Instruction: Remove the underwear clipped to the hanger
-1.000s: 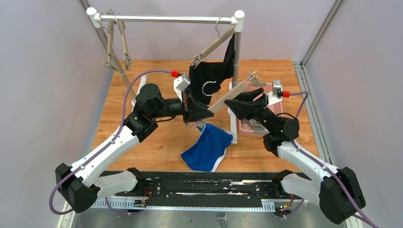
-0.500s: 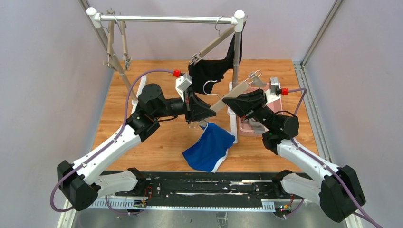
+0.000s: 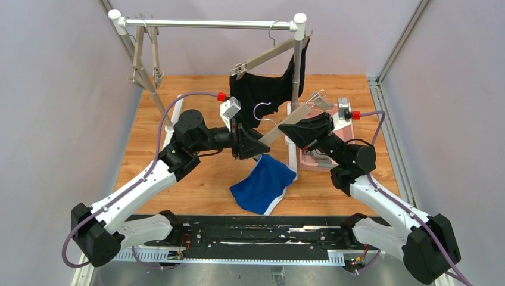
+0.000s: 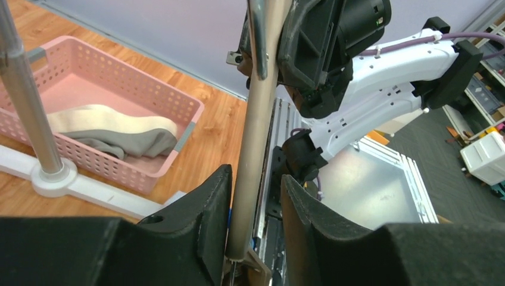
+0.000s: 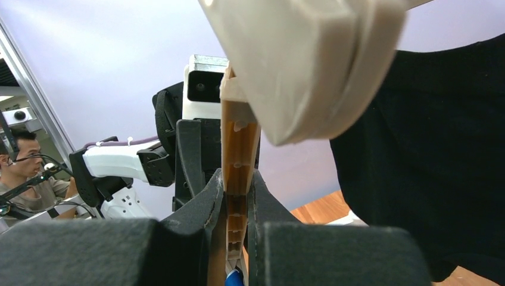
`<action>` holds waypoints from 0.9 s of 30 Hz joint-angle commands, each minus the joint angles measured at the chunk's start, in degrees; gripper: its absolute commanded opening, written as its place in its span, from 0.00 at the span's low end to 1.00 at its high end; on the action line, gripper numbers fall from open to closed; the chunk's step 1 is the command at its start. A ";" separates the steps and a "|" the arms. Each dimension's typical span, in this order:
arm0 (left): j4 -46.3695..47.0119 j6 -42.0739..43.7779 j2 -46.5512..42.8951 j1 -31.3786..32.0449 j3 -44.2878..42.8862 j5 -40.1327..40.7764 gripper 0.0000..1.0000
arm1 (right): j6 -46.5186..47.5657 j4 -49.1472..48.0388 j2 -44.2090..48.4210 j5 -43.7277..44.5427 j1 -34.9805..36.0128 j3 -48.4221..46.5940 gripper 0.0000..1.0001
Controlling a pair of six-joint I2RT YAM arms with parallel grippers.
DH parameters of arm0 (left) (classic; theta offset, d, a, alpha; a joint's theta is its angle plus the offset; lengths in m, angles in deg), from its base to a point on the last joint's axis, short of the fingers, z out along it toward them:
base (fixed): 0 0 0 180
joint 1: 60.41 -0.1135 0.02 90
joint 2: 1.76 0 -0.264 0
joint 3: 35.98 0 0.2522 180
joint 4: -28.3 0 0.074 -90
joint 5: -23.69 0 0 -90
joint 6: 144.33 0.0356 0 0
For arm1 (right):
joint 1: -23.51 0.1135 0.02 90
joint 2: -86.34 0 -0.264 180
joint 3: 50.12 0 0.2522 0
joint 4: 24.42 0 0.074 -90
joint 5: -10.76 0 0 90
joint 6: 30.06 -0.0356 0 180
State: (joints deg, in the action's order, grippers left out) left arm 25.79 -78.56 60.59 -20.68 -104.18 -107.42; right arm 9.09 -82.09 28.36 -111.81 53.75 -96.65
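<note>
The left gripper (image 4: 255, 176) has stayed in place on the hanger (image 4: 251, 131), jaws partly open around its bar. The right gripper (image 5: 237, 177) pinches the hanger tight. The blue briefs (image 3: 262, 185) are still clipped on, drooping to the surface (image 3: 208, 185).

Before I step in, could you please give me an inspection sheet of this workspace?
Surface: wooden table, with a clothes rail standing on it.
Job's things: black underwear clipped to a hanger on the rail; blue underwear hanging from the held hanger; grey underwear in the pink basket.
Clutter: bare hangers at the rail's left end.
Grippers: left gripper open around the held hanger's bar; right gripper shut on that hanger.
Cables: a purple cable along each arm; no snag seen.
Surroundings: grey walls; a person in the right wrist view.
</note>
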 commanded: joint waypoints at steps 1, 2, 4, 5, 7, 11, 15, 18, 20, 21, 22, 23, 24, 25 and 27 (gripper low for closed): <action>-2.90 3.65 -3.42 0.53 0.64 -0.06 0.42 | 0.57 -1.42 2.49 0.06 0.50 -1.50 0.01; -4.12 4.59 -3.91 0.53 0.65 0.22 0.45 | 0.69 -1.13 2.92 0.05 0.52 -1.47 0.01; -6.16 5.95 -5.30 0.55 0.78 1.21 0.48 | 0.91 -0.16 3.74 0.12 0.60 -1.44 0.01; -6.90 6.60 -5.71 0.53 0.88 1.75 0.48 | 0.93 0.04 4.12 0.19 0.51 -1.40 0.01; -8.24 7.46 -6.51 0.53 1.30 2.57 0.49 | 0.93 0.24 4.43 0.15 0.54 -1.41 0.01; -8.56 7.43 -6.97 0.53 2.62 2.82 0.50 | 0.76 0.25 4.86 0.12 0.53 -1.43 0.01; -6.21 5.69 -6.89 0.53 4.07 1.46 0.50 | 0.74 0.42 5.24 0.22 0.56 -1.45 0.01; -5.30 5.02 -6.72 0.53 4.67 0.56 0.50 | 0.76 0.66 5.37 0.12 0.51 -1.49 0.00; -5.22 5.07 -6.69 0.53 4.86 0.49 0.47 | 0.80 0.96 5.48 0.12 0.54 -1.46 0.01; -5.24 5.04 -6.73 0.53 4.94 0.45 0.43 | 0.83 1.14 5.50 0.11 0.55 -1.40 0.01; -5.20 4.99 -6.67 0.53 4.93 0.29 0.33 | 0.92 1.33 5.57 0.14 0.53 -1.33 0.00; -5.17 4.96 -6.65 0.53 4.81 0.24 0.21 | 0.99 1.57 5.63 0.19 0.50 -1.11 0.01; -5.41 5.02 -6.67 0.53 4.64 0.65 0.10 | 1.09 1.79 5.67 0.18 0.60 -1.02 0.01; -5.52 5.04 -6.75 0.53 4.53 1.05 0.03 | 1.19 2.01 5.75 0.22 0.52 -0.82 0.01; -6.02 5.46 -7.16 0.53 4.11 1.54 0.00 | 1.28 2.34 5.83 0.17 0.57 -0.58 0.00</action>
State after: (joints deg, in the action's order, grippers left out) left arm 19.17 -72.81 53.90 -20.51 -99.48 -107.15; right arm 9.36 -78.07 32.82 -111.53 53.75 -96.65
